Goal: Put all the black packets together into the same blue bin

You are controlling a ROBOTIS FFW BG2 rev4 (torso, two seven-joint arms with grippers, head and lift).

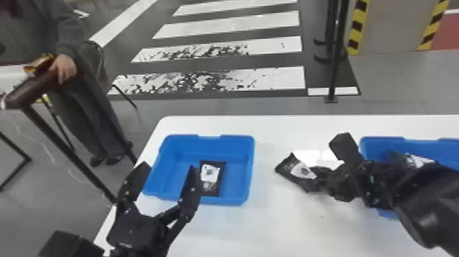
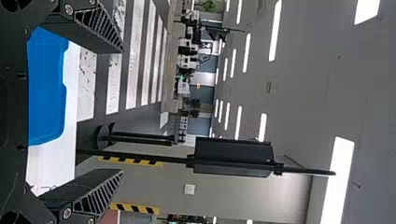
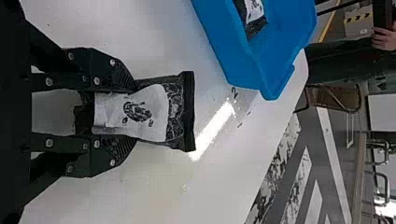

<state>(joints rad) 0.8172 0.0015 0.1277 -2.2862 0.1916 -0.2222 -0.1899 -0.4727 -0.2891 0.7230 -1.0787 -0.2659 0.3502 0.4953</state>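
Item, one black packet (image 1: 300,171): we held it, sides nipped in the right pincer (image 3: 133,112), between left bin (image 1: 228,201) and right bin (image 1: 380,143), end free, likely for dropping into the right bin. Left pincer (image 1: 169,168): wide open, empty.

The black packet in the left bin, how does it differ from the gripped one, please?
The binned packet lies loose in the left bin; the gripped packet is held outside it by the right gripper. In the head view, the binned packet runs nearly vertically, while the gripped packet slants. Both are black with white labels.
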